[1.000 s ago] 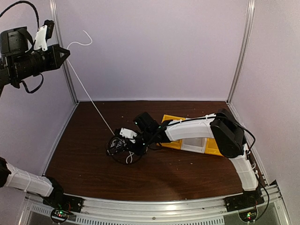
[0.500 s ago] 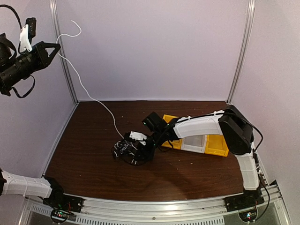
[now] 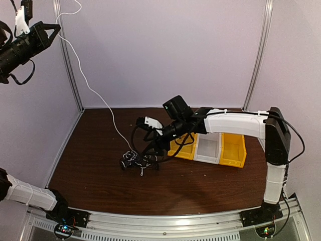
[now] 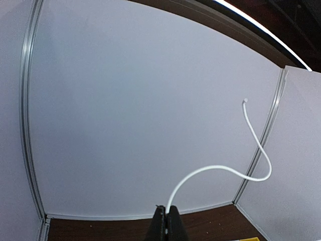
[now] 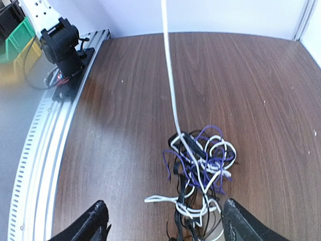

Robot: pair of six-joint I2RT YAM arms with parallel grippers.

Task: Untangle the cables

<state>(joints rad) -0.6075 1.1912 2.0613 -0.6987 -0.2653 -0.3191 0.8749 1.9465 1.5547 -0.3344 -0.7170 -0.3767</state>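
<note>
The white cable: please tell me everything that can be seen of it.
The white cable is a thin, smooth, round cord that looks like plastic. The left gripper is shut on it near one end, high above the table; the short free end curls beyond the fingers. From there it runs down in a slack line into the clump of cables on the brown table, where it loops among black and purple cords.

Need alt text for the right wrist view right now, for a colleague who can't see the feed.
A tangled clump of cables, white, black and purple, lies on the brown table, seen from above between the open right gripper. One white cable runs slack from the clump up out of the top of the frame. The left arm's base sits at the table's edge, upper left.
</note>
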